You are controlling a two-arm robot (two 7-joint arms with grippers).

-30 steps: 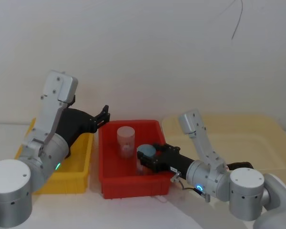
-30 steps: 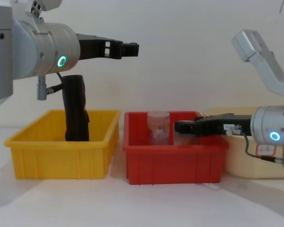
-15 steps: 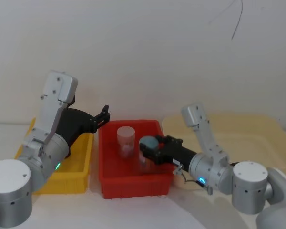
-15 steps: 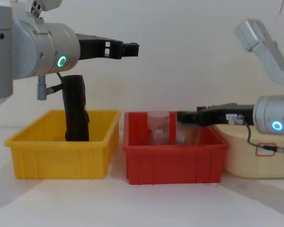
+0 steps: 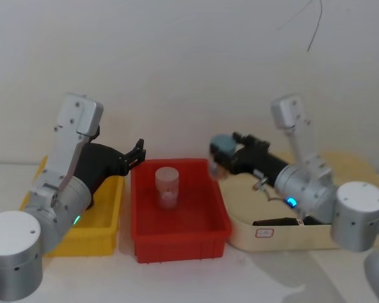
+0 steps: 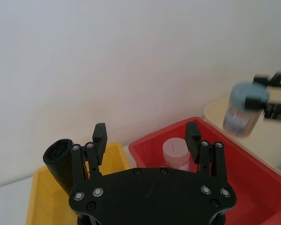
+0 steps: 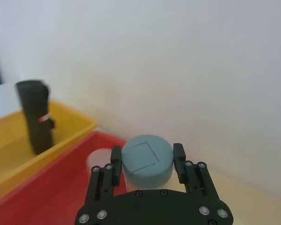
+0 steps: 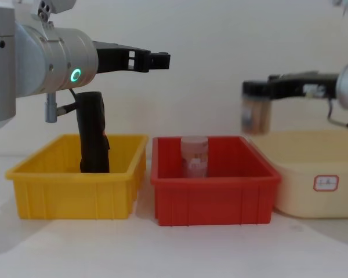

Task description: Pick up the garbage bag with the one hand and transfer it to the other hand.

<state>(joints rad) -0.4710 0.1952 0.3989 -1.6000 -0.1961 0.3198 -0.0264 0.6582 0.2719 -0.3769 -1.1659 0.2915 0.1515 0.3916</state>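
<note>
1. Black crinkled-plastic garbage bag roll (image 8: pixel 93 132) stands upright in the yellow plastic bin (image 8: pixel 75 185), a red-and-white band around it, no writing legible.
2. Left gripper (image 8: pixel 160 58) hovers above the bins, fingers spread, empty.
3. Right gripper (image 7: pixel 147 161) pinches a blue-lidded clear jar (image 5: pixel 222 151) over the cream tub (image 8: pixel 313 174); the tub's white label is unreadable.
4. A pale-lidded clear jar (image 8: pixel 194 155) stands in the red plastic bin (image 8: pixel 211 194).
</note>
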